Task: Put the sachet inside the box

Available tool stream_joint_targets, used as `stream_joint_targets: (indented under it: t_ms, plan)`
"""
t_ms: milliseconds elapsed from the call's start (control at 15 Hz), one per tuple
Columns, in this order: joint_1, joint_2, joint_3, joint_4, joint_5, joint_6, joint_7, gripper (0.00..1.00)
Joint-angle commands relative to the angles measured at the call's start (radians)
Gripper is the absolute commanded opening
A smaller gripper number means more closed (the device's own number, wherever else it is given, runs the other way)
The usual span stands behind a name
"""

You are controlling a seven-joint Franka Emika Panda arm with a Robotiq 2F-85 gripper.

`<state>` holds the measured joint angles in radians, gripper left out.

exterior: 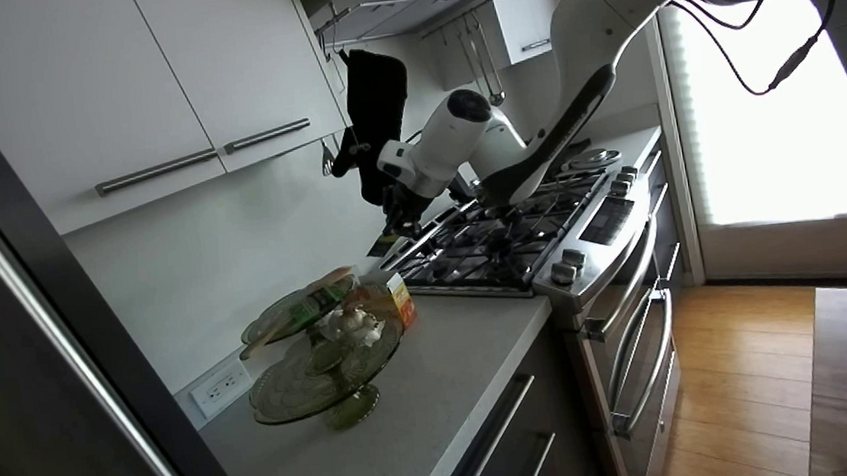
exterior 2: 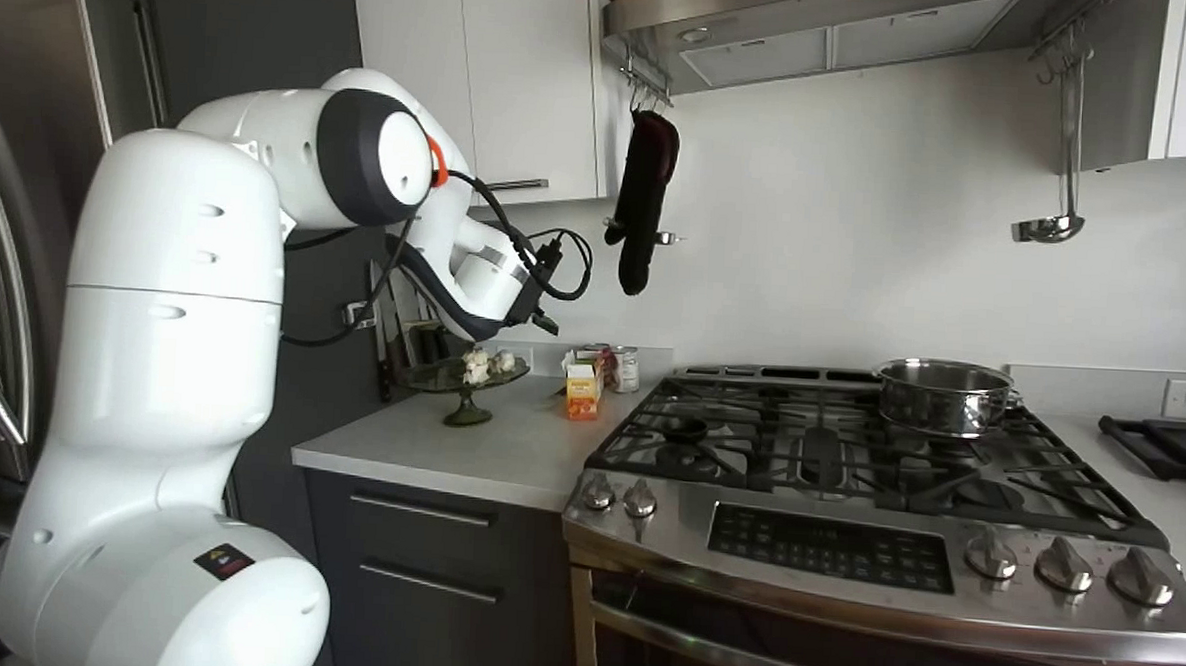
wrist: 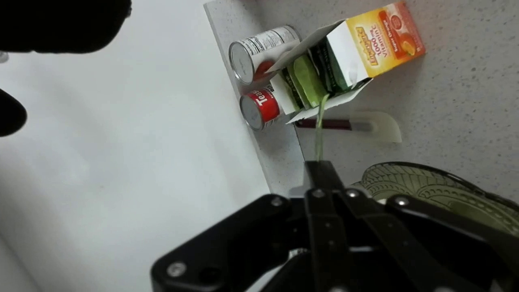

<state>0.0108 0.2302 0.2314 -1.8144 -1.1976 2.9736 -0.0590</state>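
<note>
The box is an open orange and white carton [wrist: 381,38] with green and dark packets standing in it. It stands on the counter and also shows in both exterior views [exterior: 401,301] [exterior 2: 582,393]. My gripper [wrist: 324,168] is shut on a thin green sachet [wrist: 319,129], seen edge-on in the wrist view. The sachet's far end overlaps the box's near flap there. In an exterior view the sachet [exterior: 383,244] shows at the fingertips, above the counter. The gripper [exterior 2: 547,323] hangs above the box's level, apart from it.
A green glass two-tier stand [exterior: 272,397] with garlic stands beside the box. Two cans [wrist: 265,52] [wrist: 259,109] and a spatula [wrist: 373,125] lie close to the box. A stove [exterior 2: 795,512] with a steel pot [exterior 2: 945,413] is alongside. A dark mitt [exterior 2: 649,195] hangs near the arm.
</note>
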Motion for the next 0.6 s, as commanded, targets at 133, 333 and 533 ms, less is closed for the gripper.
stream_joint_targets:
  t_ms: [133,333,533]
  plan:
    - [-0.023,0.157,0.038,0.204,0.097,-0.054,-0.387,0.00]
    - [-0.026,0.231,0.045,0.294,0.109,-0.032,-0.519,0.00]
    - [-0.029,0.289,0.064,0.348,0.124,-0.044,-0.635,0.00]
